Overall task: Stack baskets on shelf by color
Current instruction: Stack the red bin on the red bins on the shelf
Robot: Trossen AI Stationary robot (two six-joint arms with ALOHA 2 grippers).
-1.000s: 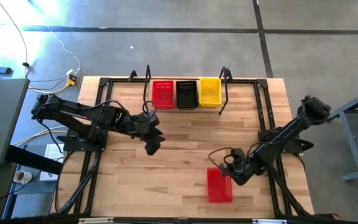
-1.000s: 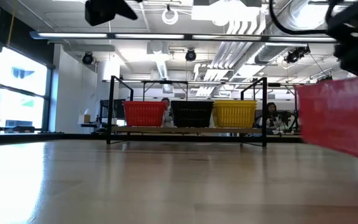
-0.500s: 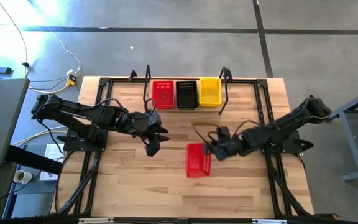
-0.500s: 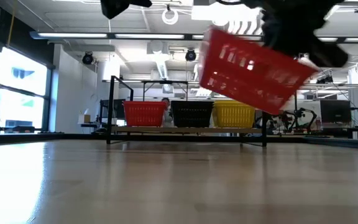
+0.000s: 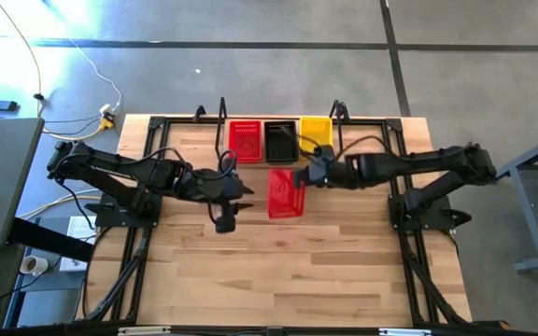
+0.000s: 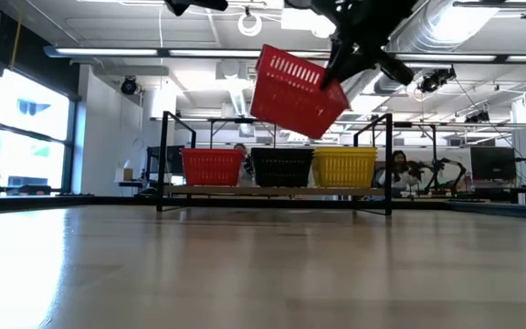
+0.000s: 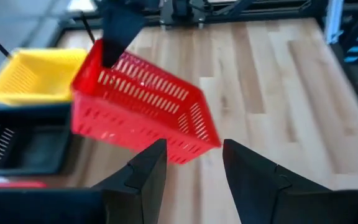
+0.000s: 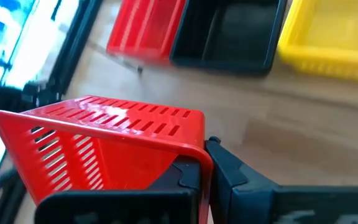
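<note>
**Red basket held aloft in front of the shelf**

High view: the right gripper (image 5: 308, 174) reaches in from the right and pinches one end of a red basket (image 5: 286, 193) just in front of the shelf (image 5: 278, 161). On the shelf sit three baskets in a row — the shelf's red basket (image 5: 245, 142), a black basket (image 5: 280, 141) and a yellow basket (image 5: 316, 133); the right arm crosses over part of the yellow one and hides its near edge. The left gripper (image 5: 224, 220) hangs over the table (image 5: 278, 271) to the left of the held basket, apart from it. From above its fingers can be seen standing apart.

Low view: the held basket (image 6: 292, 91) is tilted and well clear of the tabletop, above the shelf row, gripped at its upper right rim by the right gripper (image 6: 334, 75). The arm above it is cut off by the picture's top edge. People sit far back in the room, partly hidden behind the baskets.

Left wrist view: the two dark fingers (image 7: 145, 174) stand apart with nothing between them — the gripper is open. Beyond them the held basket (image 7: 142, 106) hangs slanted; the yellow basket (image 7: 33, 74) and black basket (image 7: 23, 143) are cut off at the edge.

Right wrist view: the fingers (image 8: 219, 168) are clamped over the rim of the held basket (image 8: 104, 146), whose lower part is hidden. No writing or labels can be read anywhere.
</note>
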